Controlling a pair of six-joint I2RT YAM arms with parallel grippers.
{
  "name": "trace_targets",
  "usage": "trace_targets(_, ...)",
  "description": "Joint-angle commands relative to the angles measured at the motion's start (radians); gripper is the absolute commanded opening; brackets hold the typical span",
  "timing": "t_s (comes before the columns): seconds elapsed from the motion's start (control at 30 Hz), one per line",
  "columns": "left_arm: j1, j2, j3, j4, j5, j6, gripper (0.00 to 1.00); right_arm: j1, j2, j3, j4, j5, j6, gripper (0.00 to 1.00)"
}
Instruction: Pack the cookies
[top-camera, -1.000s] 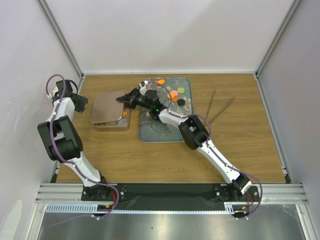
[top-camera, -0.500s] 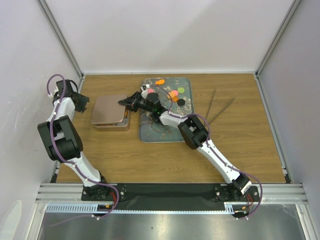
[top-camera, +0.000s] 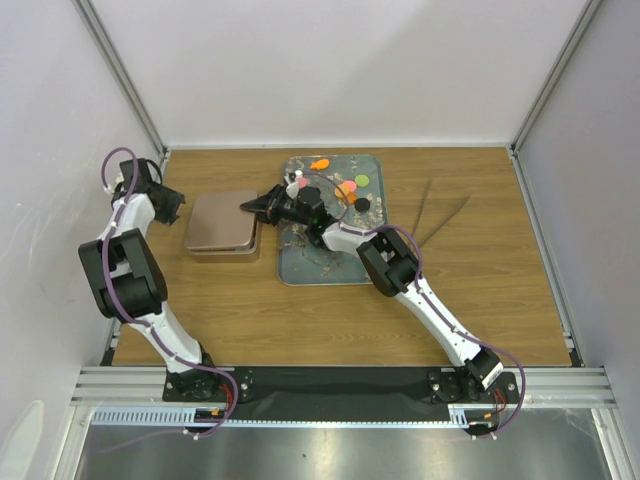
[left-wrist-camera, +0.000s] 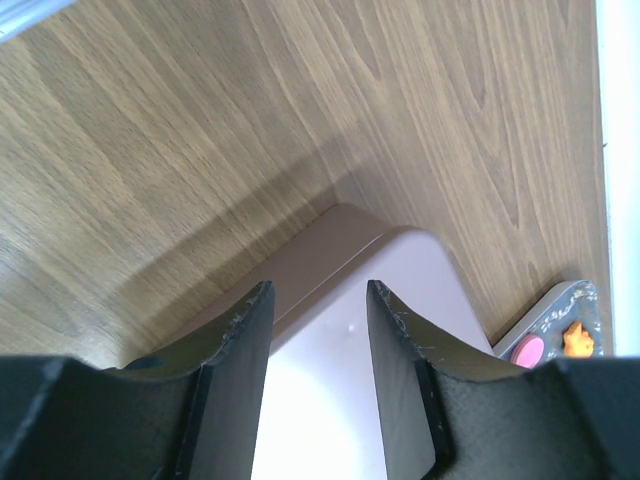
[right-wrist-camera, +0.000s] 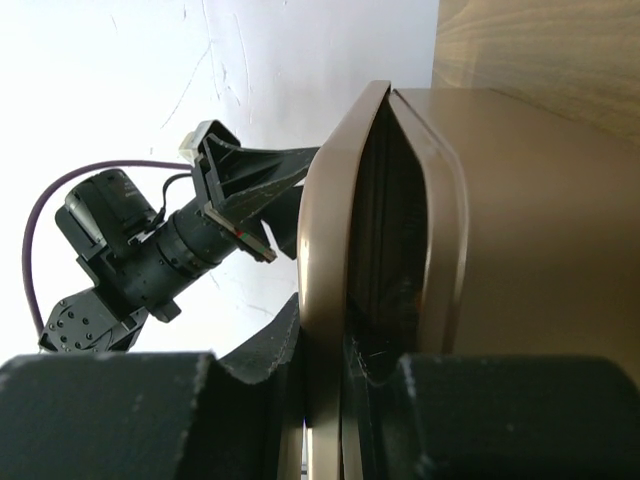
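as end effector (top-camera: 248, 204) grips lid (top-camera: 220, 218), cookies (top-camera: 346, 187) nearby

Wooden table (top-camera: 480, 290), brown plank grain, walled on left, far and right sides. Directly on it:
- metal box (top-camera: 222, 253), brownish, far left part; lid (top-camera: 222, 220) on top.
- floral-patterned tray (top-camera: 320, 265), just right of box, far centre.
- two thin dark lines (top-camera: 420, 210) right of tray, spreading toward far right; sticks or shadows, cannot tell.
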Motion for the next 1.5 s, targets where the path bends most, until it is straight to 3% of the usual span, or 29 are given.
trace_targets(0.0, -0.014, 0.007, -0.007, 0.03, 0.01, 0.016, 0.48, -0.005, -0.094, -0.02, 0.045, -0.03, -0.02, 0.06)
trace_targets(0.7, -0.046, 0.033, 0.0, 0.027, -0.002, 0.03, 0.48, -0.04, -0.215, -0.251, 0.148, -0.036, -0.017, 0.39)
trace_targets(1.17, -0.062, 0.047, 0.001, 0.044, 0.013, 0.026, 0.48, -0.083, -0.324, -0.457, 0.161, -0.042, -0.064, 0.45)
trace_targets(1.47, -0.077, 0.053, 0.001, 0.039, 0.01, 0.024, 0.48, -0.091, -0.372, -0.495, 0.099, -0.05, -0.13, 0.49)
